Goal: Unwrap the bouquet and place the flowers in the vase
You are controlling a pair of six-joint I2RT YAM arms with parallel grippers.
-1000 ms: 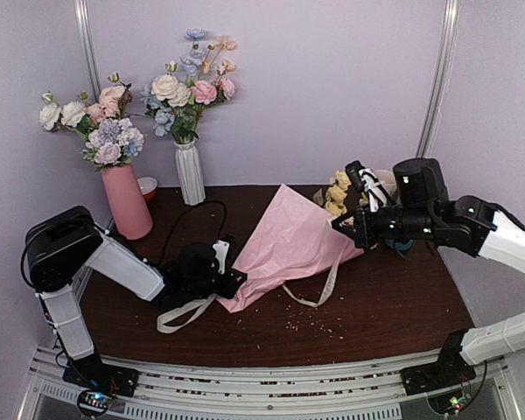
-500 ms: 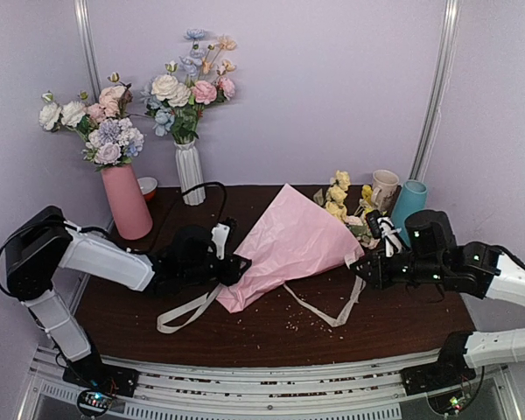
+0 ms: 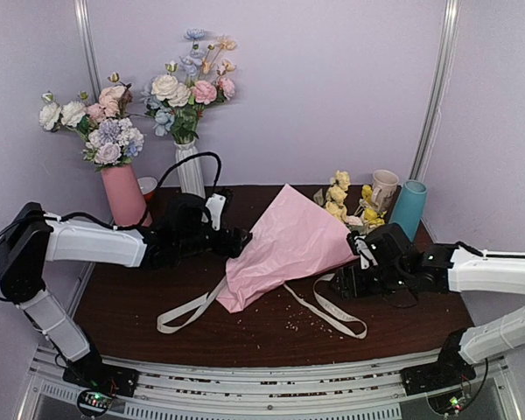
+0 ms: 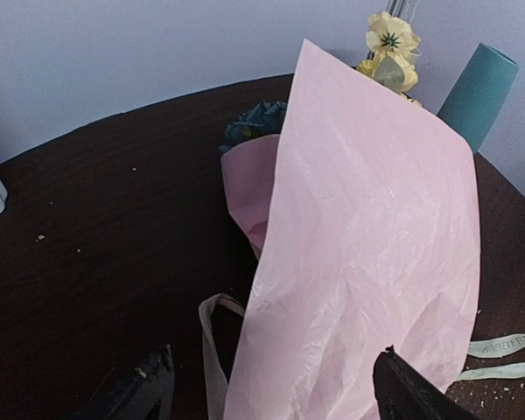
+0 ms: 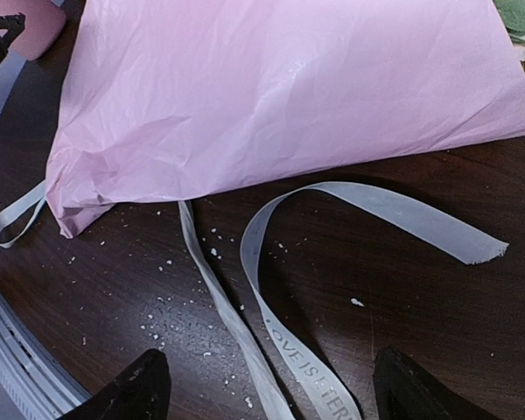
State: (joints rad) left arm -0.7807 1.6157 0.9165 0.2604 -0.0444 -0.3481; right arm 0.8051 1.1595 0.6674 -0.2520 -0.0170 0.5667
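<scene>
Dark bench is bearing the bouquet; left fingers and right fingers are gaping wide, having just let go, ribbon lying untied: unwrapping is progressing.

Top camera high behind the arms, facing the back wall, whole desk seen, both wrist cameras low and close, sharing the pink paper wrap and ribbon.
</scene>
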